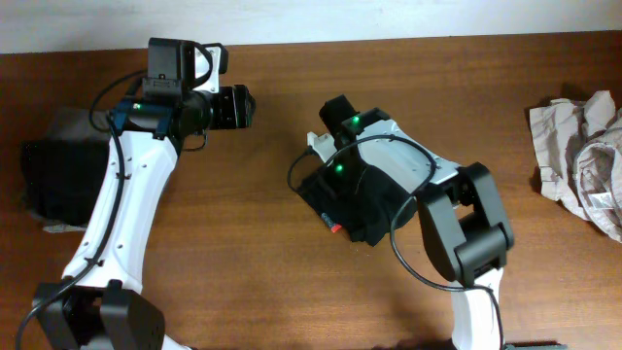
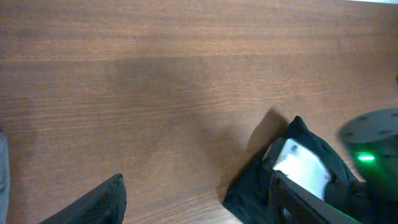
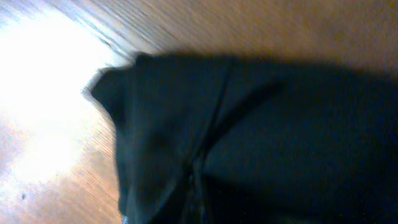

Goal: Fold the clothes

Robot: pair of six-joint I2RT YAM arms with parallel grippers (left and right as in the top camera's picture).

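Observation:
The clothes in hand are a folded black garment [image 1: 374, 216] lying mid-table, with a red-orange bit showing at its near corner. My right gripper [image 1: 337, 194] is down on top of it. In the right wrist view the black cloth [image 3: 261, 124] fills much of the picture and hides the fingers, so I cannot tell how the jaws stand. My left gripper [image 1: 245, 107] hovers over bare wood to the garment's upper left, open and empty. In the left wrist view its fingers [image 2: 102, 204] stand wide apart, and the garment's edge [image 2: 249, 186] shows at the lower right.
A dark pile of clothes [image 1: 56, 180] lies at the table's left edge under the left arm. A crumpled beige and grey heap [image 1: 583, 156] sits at the right edge. Bare wooden table [image 1: 243, 243] separates the two arms.

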